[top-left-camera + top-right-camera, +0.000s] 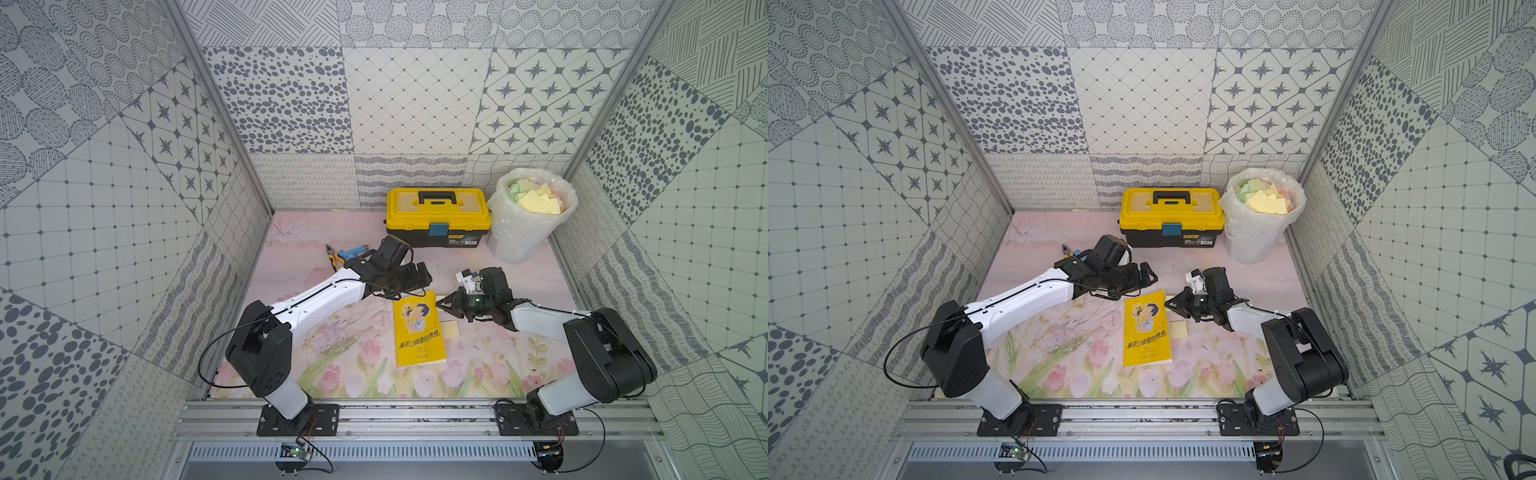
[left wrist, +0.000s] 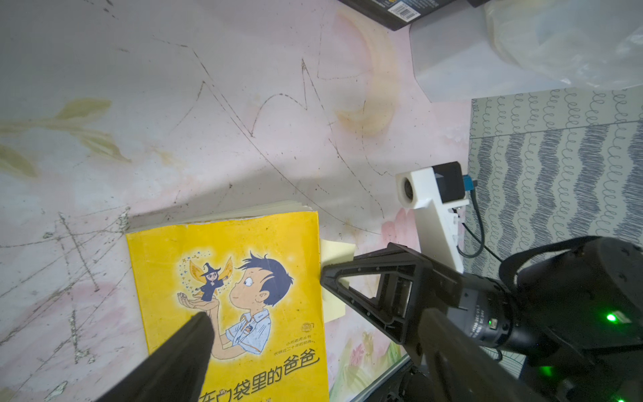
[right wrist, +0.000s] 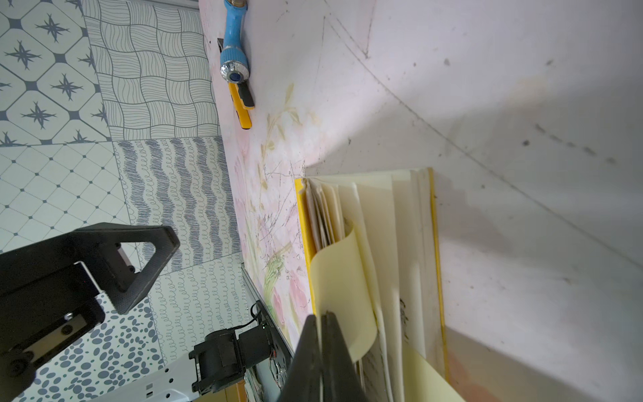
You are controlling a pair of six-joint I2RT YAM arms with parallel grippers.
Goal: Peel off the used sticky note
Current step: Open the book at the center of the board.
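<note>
Right arm low, jaws pinching sticky note.

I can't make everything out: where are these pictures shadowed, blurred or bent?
Left wrist view: a shadow crosses the table by the book; right wrist view: the shut right gripper on the sticky note looks blurred, too near the lens; both top views: straight wall frames splay outward.

One book; two notes at its edge, a curled note and a flat note; one toolbox; one bin, its notes too many to count; one pliers; one blue tool; two hands, left hand and right hand.
</note>
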